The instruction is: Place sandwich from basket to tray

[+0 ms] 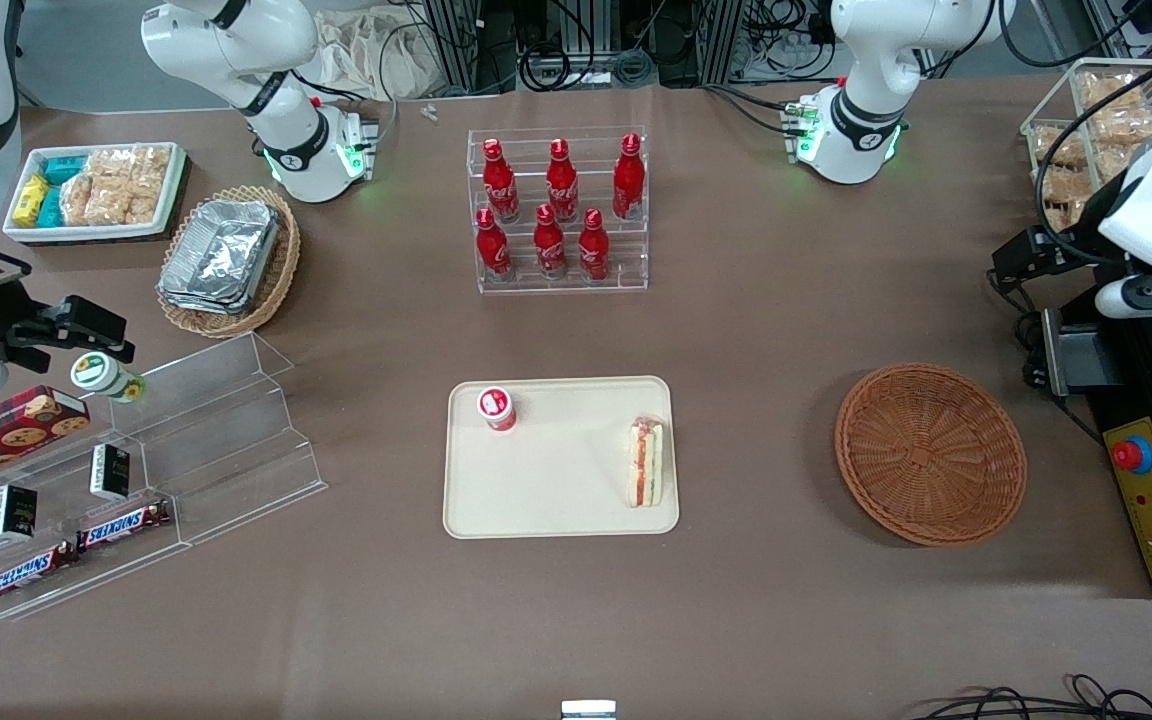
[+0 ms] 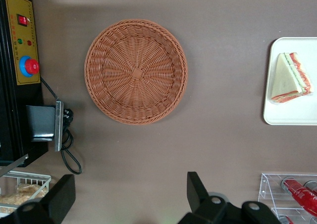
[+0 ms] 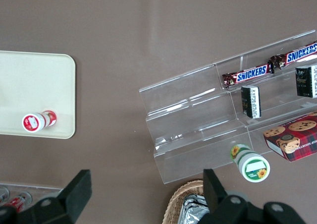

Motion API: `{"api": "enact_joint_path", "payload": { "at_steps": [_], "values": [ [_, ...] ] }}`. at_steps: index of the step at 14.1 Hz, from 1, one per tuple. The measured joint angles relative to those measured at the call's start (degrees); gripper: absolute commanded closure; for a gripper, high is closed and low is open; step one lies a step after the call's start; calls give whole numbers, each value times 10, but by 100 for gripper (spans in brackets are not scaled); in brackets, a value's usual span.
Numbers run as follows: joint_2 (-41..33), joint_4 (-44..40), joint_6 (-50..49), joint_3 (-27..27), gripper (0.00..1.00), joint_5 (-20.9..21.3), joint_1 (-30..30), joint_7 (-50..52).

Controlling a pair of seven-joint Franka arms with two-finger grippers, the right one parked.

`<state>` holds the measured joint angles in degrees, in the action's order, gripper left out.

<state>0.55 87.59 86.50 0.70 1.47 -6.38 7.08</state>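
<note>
Already on the tray: sandwich delivered, arm high and clear

Now we find the sandwich lying on the cream tray, close against the rim at the working arm's end, and the round reddish wicker basket holding nothing. We judge the transfer itself done; what remains in hand is only the retreat.

Our left gripper hangs high above the worktop, near the basket and well apart from the tray. Its jaws stand wide apart with nothing between them; only bare brown worktop shows in the gap.

We read the sandwich as a triangular wedge resting on edge with its filling layers facing up. In the front view its long axis runs from nearer the camera to farther from it, roughly parallel to the tray's short rim. In the left wrist view the red and green filling layers show along one long edge, and the wedge tapers to a point at one end. It sits wholly inside the rim, well apart from the small red-and-white cup that stands near the tray's corner toward the parked arm.

For the next move we judge little is called for: keep the jaws empty, stay clear of the bottle rack, and settle the arm. A nudge inward is optional.
</note>
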Motion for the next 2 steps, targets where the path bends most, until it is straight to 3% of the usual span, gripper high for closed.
{"api": "enact_joint_path", "payload": {
  "at_steps": [2],
  "values": [
    [0,0,0,0,0,0,0,0]
  ]
}}
